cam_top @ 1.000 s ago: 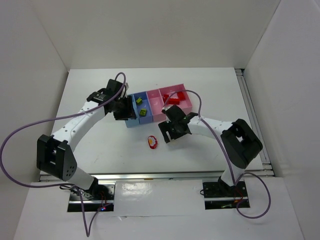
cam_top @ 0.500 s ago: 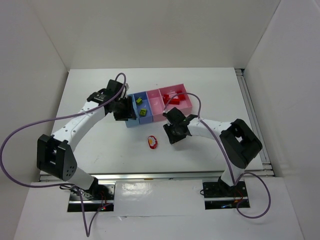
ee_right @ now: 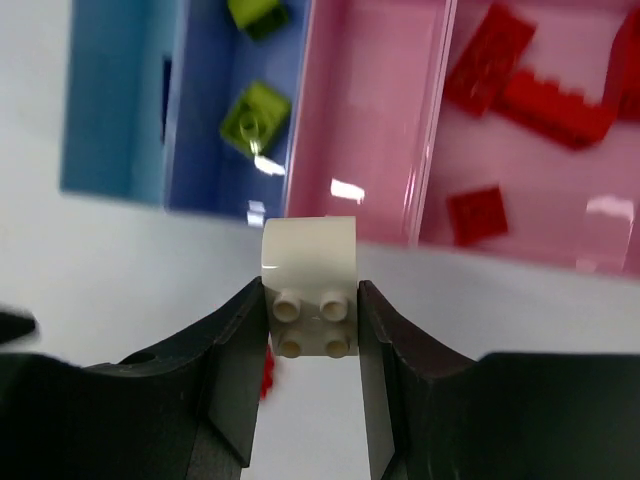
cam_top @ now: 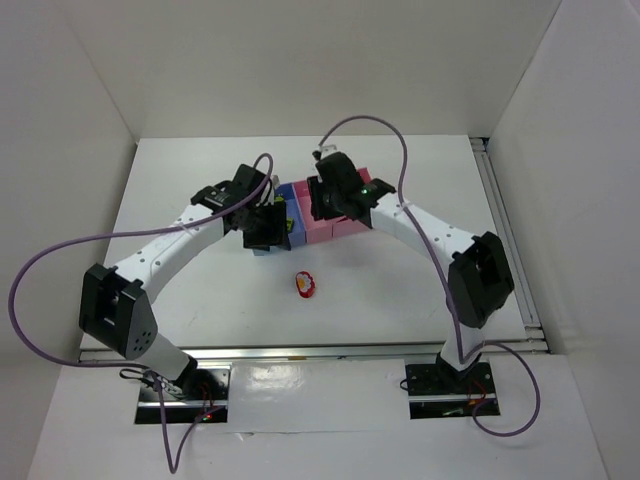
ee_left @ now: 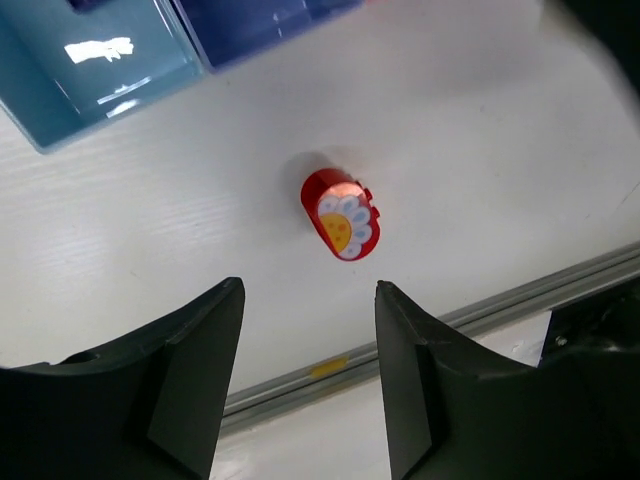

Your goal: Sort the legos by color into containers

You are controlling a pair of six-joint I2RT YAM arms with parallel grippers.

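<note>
My right gripper (ee_right: 310,290) is shut on a white lego (ee_right: 308,270), studs toward the camera, held above the containers. In the darker blue tray (ee_right: 205,150) lie two yellow-green legos (ee_right: 258,118). The small pink tray (ee_right: 365,120) holds nothing; the large pink tray (ee_right: 600,225) holds several red legos (ee_right: 545,100). A red-and-white flower lego (ee_left: 341,213) lies on the table, ahead of my open, empty left gripper (ee_left: 310,287). From above, the left gripper (cam_top: 268,228) hovers at the trays' left end and the right gripper (cam_top: 322,200) over their middle.
The light blue tray (ee_left: 90,60) sits at the left end of the row. The table's front metal rail (ee_left: 480,310) runs close below the flower lego (cam_top: 304,284). White walls enclose the table on three sides.
My right arm has swung from the table in front of the trays up over them, its jaws now shut on the white lego. The left jaws have opened and shifted slightly right.
</note>
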